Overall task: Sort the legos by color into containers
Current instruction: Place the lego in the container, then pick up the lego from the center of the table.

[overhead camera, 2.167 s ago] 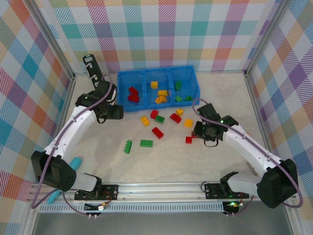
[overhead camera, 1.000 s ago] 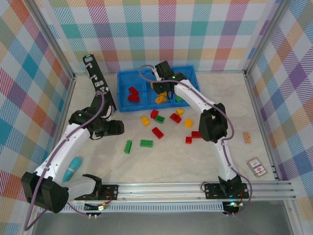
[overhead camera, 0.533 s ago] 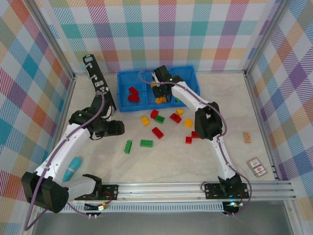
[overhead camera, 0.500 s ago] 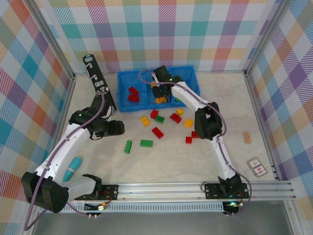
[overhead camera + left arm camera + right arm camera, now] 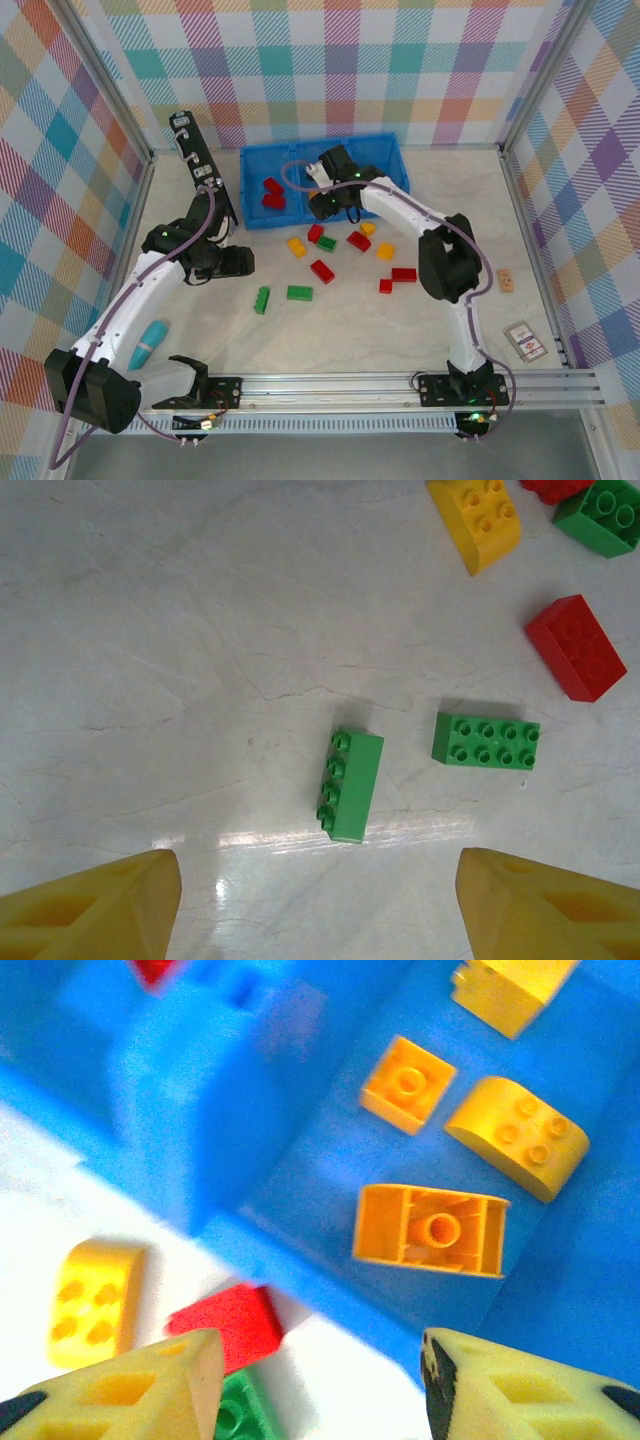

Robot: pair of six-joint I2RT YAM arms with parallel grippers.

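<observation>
The blue bin [image 5: 392,160] stands at the back of the table. Red legos [image 5: 272,192] lie in its left compartment; several yellow-orange ones [image 5: 432,1230] lie in the middle one. My right gripper [image 5: 322,207] [image 5: 320,1390] hangs open and empty over the bin's front wall [image 5: 300,1260], above a red lego [image 5: 225,1325] and a yellow one [image 5: 95,1300] on the table. My left gripper [image 5: 240,262] [image 5: 315,920] is open above bare table, just short of a green lego on its side [image 5: 352,785] [image 5: 262,299] and a flat green one [image 5: 487,740] [image 5: 299,293].
More red, yellow and green legos [image 5: 322,271] are scattered in front of the bin. A black upright panel [image 5: 200,165] stands at the back left. A teal tool [image 5: 150,343] lies near left; a small wooden block [image 5: 505,280] and a card [image 5: 527,340] lie right.
The right arm swung from the table's right side to the bin, then drew back from over the middle compartment to its front wall. The left arm has stayed still for the last second.
</observation>
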